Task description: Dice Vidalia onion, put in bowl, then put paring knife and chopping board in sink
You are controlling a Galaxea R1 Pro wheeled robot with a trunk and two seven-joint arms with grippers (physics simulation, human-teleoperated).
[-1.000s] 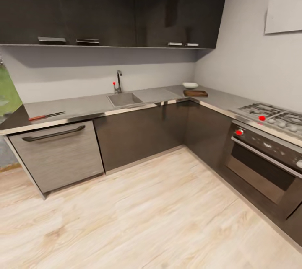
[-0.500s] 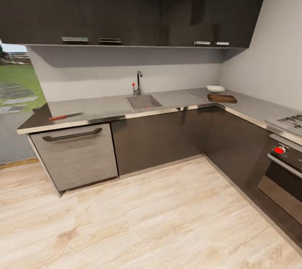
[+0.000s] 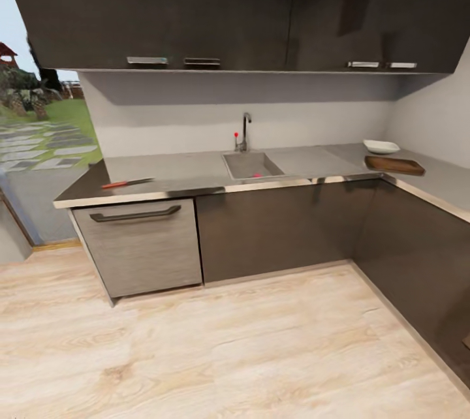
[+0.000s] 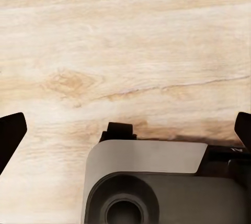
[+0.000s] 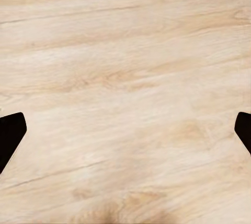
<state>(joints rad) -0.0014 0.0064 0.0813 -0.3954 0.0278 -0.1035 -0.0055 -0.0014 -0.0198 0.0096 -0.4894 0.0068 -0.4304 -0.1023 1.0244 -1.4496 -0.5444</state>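
So the onion [image 3: 256, 175] is just a tiny pink speck low in the sink [image 3: 252, 164], center of the frame, under the tap [image 3: 245, 132]. The knife [image 3: 127, 182] sits way off at left on the surface [image 3: 176, 171], while the board [image 3: 394, 165] and bowl [image 3: 381, 146] are at the far right corner. Both the left tool [image 4: 125, 130] and right tool [image 5: 125, 130] hang spread wide over the wood floor [image 3: 248, 341], holding nothing. Risk as I see it: everything's scattered, so parking badly means overreaching, and that little onion could easily slip or roll in the basin.
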